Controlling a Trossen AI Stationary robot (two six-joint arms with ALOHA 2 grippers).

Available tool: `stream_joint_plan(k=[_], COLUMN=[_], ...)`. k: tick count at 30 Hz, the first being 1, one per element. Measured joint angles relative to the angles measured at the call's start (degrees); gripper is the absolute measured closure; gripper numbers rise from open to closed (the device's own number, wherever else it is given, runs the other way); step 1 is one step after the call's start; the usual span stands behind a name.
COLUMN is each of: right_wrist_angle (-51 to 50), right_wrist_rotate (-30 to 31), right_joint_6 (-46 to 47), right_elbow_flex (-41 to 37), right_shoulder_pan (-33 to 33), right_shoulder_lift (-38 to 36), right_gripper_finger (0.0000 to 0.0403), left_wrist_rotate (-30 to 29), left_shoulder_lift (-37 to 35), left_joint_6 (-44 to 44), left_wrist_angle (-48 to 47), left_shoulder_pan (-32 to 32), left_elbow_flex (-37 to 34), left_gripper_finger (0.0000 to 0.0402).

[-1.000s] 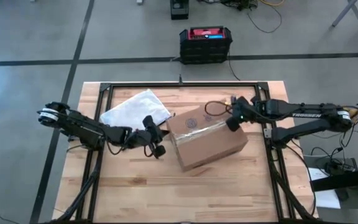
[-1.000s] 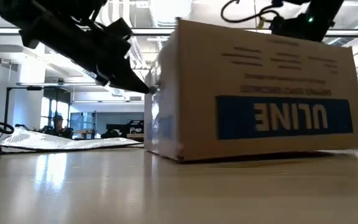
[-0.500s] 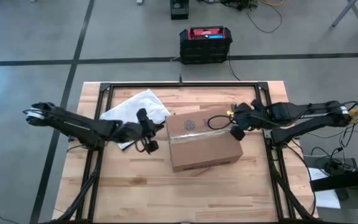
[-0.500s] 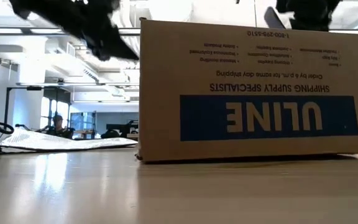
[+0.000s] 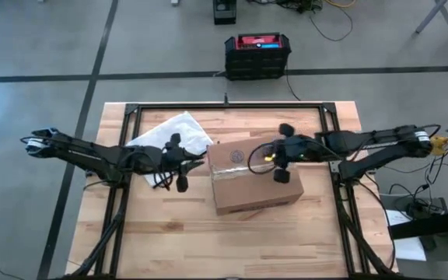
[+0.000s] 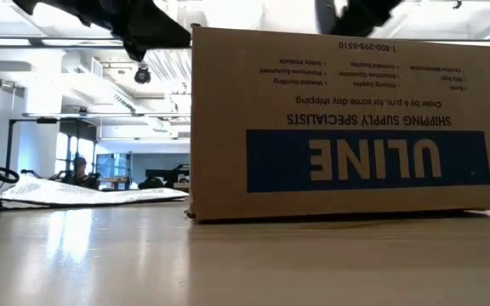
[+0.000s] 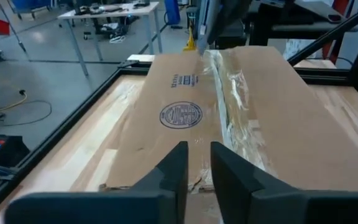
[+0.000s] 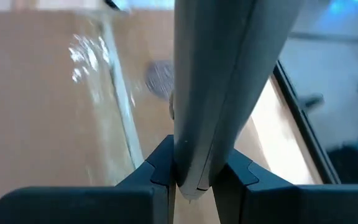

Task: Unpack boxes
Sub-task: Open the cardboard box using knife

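The brown cardboard box (image 5: 251, 180) with the blue ULINE label (image 6: 368, 160) rests flat on the table, its taped seam (image 7: 229, 106) on top. My left gripper (image 7: 199, 168) hovers open just off the box's left end (image 5: 197, 163), level with its top, nothing between its fingers. My right gripper (image 5: 269, 155) is above the box top, shut on a long grey tool (image 8: 222, 74). The tool's narrow tip (image 7: 195, 42) is at the gripper's fingertips, above the seam; whether it touches the box I cannot tell. My right gripper pinches the grey tool's lower end (image 8: 188, 177) between its two fingers. The tool rises from the fingertips, away from the box top. It is carried clear of the table.
A clear plastic bag (image 5: 169, 134) lies flat on the table, to the far left of the box. A black-and-red case (image 5: 257, 53) stands on the floor beyond the far edge. Black frame rails (image 5: 224, 106) border the tabletop. Bare wood lies along the near edge.
The box has turned about on the table from skewed to square with the near edge. My left gripper has drawn back from the box's left corner and risen. My right gripper has swung from the box's far right corner toward the table's left, over the box top, rolling as it went.
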Motion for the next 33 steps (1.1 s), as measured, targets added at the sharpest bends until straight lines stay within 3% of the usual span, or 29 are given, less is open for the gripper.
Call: stream_joint_plan(k=[8,16,24,33], right_wrist_angle=[20.7,33.3,38.1,48.5], right_wrist_rotate=[-13.6,-21.8,-24.1,-36.3], right_joint_6=[-6.9,-9.2,-10.8,-10.5], right_elbow_flex=[0.4,0.2,-0.1,-0.3], right_shoulder_pan=[0.0,-1.1,-2.1,-6.1], right_shoulder_lift=[4.8,13.8,16.6,23.5], right_gripper_finger=[0.0353,0.0353,0.0353,0.0353], left_wrist_rotate=[5.7,6.0,6.0,5.9], left_shoulder_lift=[4.3,8.9,14.7,15.6], left_joint_6=[-0.8,-0.1,-1.9,-2.8], left_wrist_angle=[1.5,5.7,7.6,6.1], left_shoulder_pan=[-0.3,-0.5,-0.8,-1.2], left_elbow_flex=[1.0,1.2,1.7,1.8], left_gripper_finger=[0.0233,0.0165,0.0148,0.0161])
